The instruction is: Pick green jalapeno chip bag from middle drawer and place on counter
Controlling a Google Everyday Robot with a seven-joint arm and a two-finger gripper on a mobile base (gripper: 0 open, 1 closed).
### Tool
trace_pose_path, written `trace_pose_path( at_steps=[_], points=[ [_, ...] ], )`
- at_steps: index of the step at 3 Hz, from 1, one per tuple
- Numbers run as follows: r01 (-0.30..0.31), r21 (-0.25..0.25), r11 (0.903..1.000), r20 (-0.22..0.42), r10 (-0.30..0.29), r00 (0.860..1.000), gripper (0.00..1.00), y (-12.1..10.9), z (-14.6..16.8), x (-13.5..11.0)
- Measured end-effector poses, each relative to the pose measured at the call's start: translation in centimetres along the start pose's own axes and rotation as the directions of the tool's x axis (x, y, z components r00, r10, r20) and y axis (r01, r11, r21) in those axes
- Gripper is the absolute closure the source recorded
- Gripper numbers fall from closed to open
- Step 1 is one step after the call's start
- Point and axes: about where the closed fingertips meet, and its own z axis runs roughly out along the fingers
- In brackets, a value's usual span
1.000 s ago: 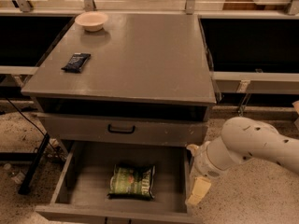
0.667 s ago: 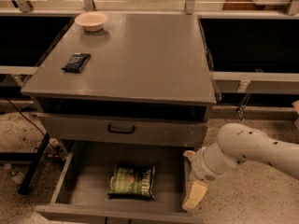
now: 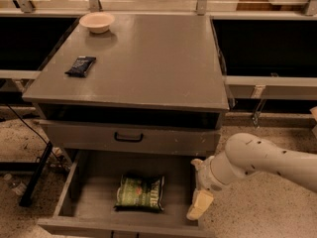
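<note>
The green jalapeno chip bag (image 3: 140,193) lies flat on the floor of the open middle drawer (image 3: 94,182), near its front middle. My gripper (image 3: 199,204) hangs from the white arm at the drawer's right wall, to the right of the bag and apart from it. It holds nothing that I can see. The grey counter (image 3: 148,58) is the cabinet top above the drawers.
A cream bowl (image 3: 97,22) stands at the counter's back left. A dark navy flat packet (image 3: 80,66) lies at its left edge. A shut drawer front with a black handle (image 3: 128,137) sits above the open drawer. A black stand leg (image 3: 34,175) is on the floor at the left.
My arm and gripper have shifted left and a little down, closer to the drawer's right wall. The bag has not moved.
</note>
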Motion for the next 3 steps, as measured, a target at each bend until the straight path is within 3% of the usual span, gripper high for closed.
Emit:
trace_pose_path(
  at_steps=[1, 2, 3],
  points=[
    [0.002, -0.010, 0.9999, 0.044, -0.002, 0.999, 0.00, -2.0, 4.2, -1.5],
    [0.002, -0.011, 0.9999, 0.044, -0.002, 0.999, 0.00, -2.0, 4.2, -1.5],
    [0.009, -0.043, 0.9990, 0.078, -0.006, 0.997, 0.00, -2.1, 5.7, -1.7]
  ],
)
